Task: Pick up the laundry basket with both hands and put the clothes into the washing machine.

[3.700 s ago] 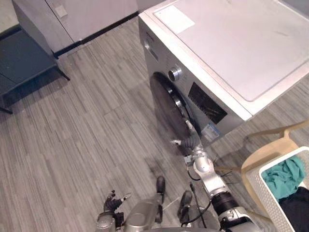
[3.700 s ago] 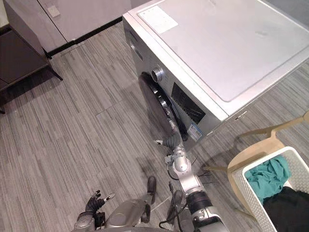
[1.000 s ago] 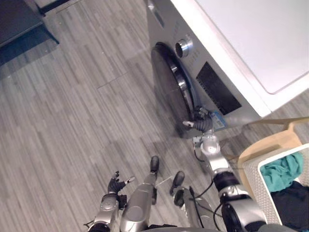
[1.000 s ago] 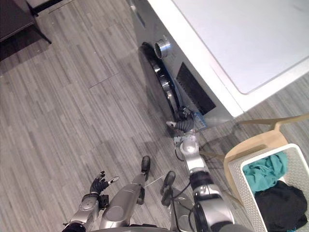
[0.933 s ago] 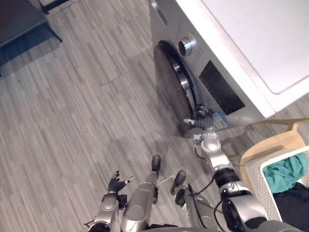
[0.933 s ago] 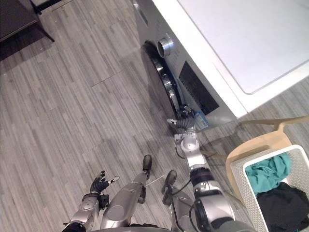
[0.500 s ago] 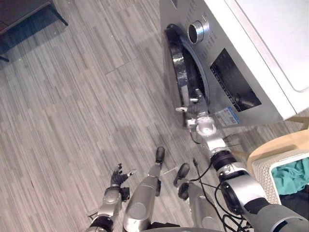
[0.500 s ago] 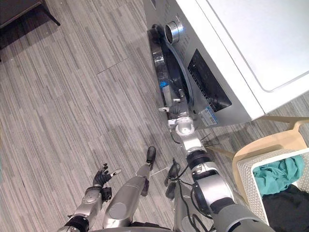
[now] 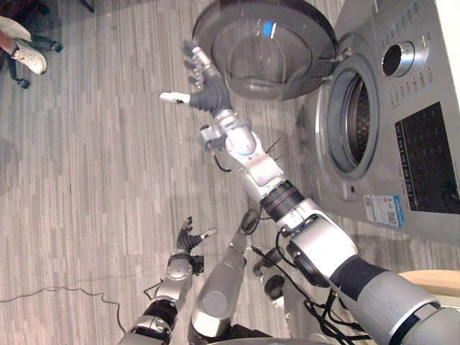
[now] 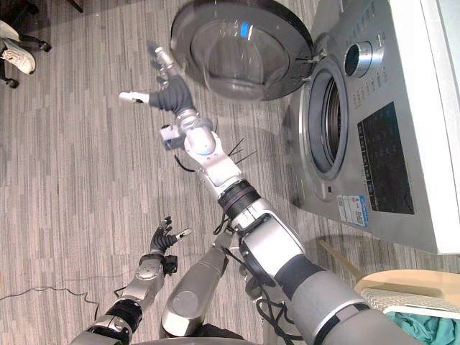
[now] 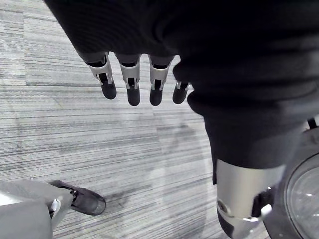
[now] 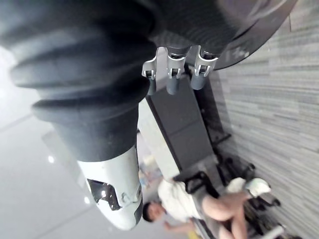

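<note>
The silver washing machine [image 9: 410,108] stands at the right with its round glass door [image 9: 266,43] swung wide open, baring the drum opening [image 9: 356,133]. My right hand [image 9: 203,85] is stretched out beside the door's left rim, open, with straight fingers [image 12: 169,74] reaching to that rim. My left hand [image 9: 188,241] hangs low over the floor, its fingers [image 11: 132,89] relaxed and holding nothing. A corner of the white laundry basket [image 10: 402,307] with teal cloth [image 10: 431,327] peeks in at the bottom right, apart from both hands.
The basket sits on a tan chair [image 10: 392,279] on the near side of the machine. A person's shoe [image 9: 21,44] and a chair base lie at the far left; the right wrist view shows a person [image 12: 194,204] sitting by a dark bench. Grey plank floor spreads to the left.
The door has swung from nearly closed to wide open. My right arm has swept up and left with it, and the camera has turned. The left hand stays low.
</note>
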Tool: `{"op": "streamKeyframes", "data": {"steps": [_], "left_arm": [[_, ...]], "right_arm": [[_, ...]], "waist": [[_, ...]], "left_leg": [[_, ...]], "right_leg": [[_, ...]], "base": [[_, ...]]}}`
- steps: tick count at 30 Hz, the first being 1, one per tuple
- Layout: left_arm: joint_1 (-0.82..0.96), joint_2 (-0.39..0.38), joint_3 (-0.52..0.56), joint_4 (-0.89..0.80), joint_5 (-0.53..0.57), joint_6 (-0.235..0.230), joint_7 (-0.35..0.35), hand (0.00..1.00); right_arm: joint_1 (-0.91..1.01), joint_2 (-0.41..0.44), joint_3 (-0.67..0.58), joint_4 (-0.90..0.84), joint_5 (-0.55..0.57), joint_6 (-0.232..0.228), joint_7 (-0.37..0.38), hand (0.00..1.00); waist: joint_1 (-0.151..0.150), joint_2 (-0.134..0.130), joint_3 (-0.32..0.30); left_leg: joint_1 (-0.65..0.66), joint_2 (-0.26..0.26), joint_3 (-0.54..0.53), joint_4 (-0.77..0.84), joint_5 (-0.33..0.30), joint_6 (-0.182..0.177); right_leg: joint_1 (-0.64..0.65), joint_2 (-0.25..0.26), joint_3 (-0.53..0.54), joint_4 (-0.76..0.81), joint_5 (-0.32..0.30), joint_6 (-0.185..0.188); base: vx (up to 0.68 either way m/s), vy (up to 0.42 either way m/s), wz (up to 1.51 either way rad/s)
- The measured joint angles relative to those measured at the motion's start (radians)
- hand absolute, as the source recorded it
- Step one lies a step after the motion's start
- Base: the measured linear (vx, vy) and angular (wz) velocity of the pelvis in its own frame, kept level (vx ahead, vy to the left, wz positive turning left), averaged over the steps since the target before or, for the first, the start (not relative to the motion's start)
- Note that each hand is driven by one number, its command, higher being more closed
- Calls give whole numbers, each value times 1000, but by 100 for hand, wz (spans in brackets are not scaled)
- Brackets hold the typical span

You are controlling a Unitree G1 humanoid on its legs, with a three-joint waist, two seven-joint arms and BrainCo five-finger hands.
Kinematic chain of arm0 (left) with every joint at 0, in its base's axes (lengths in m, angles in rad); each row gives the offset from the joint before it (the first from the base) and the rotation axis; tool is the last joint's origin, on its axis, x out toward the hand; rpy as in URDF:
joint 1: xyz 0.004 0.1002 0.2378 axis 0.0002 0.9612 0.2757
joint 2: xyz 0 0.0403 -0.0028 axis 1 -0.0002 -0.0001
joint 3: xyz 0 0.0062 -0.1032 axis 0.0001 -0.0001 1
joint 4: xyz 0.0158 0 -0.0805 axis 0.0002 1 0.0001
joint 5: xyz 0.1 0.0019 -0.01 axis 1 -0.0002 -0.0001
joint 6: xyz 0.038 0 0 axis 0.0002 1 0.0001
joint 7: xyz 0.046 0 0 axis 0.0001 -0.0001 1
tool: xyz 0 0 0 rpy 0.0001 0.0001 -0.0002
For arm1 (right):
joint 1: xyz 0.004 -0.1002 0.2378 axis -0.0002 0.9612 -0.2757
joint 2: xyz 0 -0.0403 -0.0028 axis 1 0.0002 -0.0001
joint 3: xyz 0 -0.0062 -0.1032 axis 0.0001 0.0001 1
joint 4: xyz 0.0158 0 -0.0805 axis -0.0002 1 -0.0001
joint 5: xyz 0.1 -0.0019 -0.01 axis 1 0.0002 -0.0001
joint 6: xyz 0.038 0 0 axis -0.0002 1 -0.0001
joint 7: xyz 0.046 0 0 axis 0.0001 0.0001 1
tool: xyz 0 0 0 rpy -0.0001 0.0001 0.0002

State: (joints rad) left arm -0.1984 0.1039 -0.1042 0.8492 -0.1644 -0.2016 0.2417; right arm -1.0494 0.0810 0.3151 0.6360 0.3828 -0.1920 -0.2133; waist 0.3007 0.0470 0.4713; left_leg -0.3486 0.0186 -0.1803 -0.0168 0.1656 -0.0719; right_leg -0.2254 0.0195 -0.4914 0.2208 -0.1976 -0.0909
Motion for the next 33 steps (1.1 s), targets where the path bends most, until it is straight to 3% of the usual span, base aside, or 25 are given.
{"op": "streamKeyframes", "data": {"steps": [4,7,12,14,16,19,21,23,25,28,33], "left_arm": [[-22,-7,-2,-4,0,9,-2,0],[-60,-4,-13,-31,1,22,-2,0],[-239,48,-24,-85,16,24,3,0],[-375,137,-23,-66,22,25,6,0],[-546,298,-20,26,44,25,12,0],[-691,463,-16,125,60,30,29,0],[-739,514,-18,162,63,26,24,0],[-747,507,-38,175,76,18,24,0],[-795,552,-37,226,79,30,32,0],[-828,621,15,229,90,47,51,0],[-829,629,157,228,91,75,71,0]], "right_arm": [[230,-117,37,-119,-3,0,17,0],[398,-204,104,-163,-34,8,61,0],[602,-285,136,-303,-62,14,158,0],[663,-294,130,-328,-60,10,195,0],[724,-297,110,-339,-61,7,230,0],[805,-305,65,-339,-60,1,251,0],[834,-314,37,-340,-60,-1,259,0],[841,-321,31,-342,-59,-7,259,0],[842,-306,37,-391,-58,-33,260,0],[852,-301,26,-462,-49,-57,257,0],[937,-304,-12,-555,-49,-70,256,0]], "waist": [[-52,-40,22],[-105,-44,24],[-150,-50,23],[-172,-71,26],[-210,-111,29],[-258,-154,29],[-282,-162,28],[-293,-170,28],[-310,-205,26],[-342,-231,28],[-335,-231,28]], "left_leg": [[10,20,75,1,-5,7],[13,27,109,0,-7,10],[8,39,153,-7,-7,11],[-6,48,168,-6,-6,11],[-30,56,189,-6,-2,16],[-49,60,213,-6,-2,17],[-61,66,218,-5,-2,17],[-62,67,227,-5,-2,17],[-91,73,237,3,-2,17],[-140,87,239,8,-2,17],[-152,102,243,19,-2,17]], "right_leg": [[-9,16,86,-24,33,3],[-15,18,115,-33,49,17],[-43,26,156,-28,60,17],[-63,34,170,-28,67,7],[-100,40,191,-18,70,5],[-131,43,216,-15,79,18],[-148,46,220,-15,91,36],[-153,47,229,-14,92,36],[-186,57,244,-13,103,18],[-232,72,248,-22,119,3],[-229,85,255,-46,148,13]], "base": [[-112,17,-57],[-93,35,-38],[-62,-15,-32],[-38,-66,-27],[-20,-66,-28],[24,-40,-31],[34,-6,-22],[17,-14,-21],[-45,-48,-28],[-68,-55,-15],[-15,-12,-4]]}}
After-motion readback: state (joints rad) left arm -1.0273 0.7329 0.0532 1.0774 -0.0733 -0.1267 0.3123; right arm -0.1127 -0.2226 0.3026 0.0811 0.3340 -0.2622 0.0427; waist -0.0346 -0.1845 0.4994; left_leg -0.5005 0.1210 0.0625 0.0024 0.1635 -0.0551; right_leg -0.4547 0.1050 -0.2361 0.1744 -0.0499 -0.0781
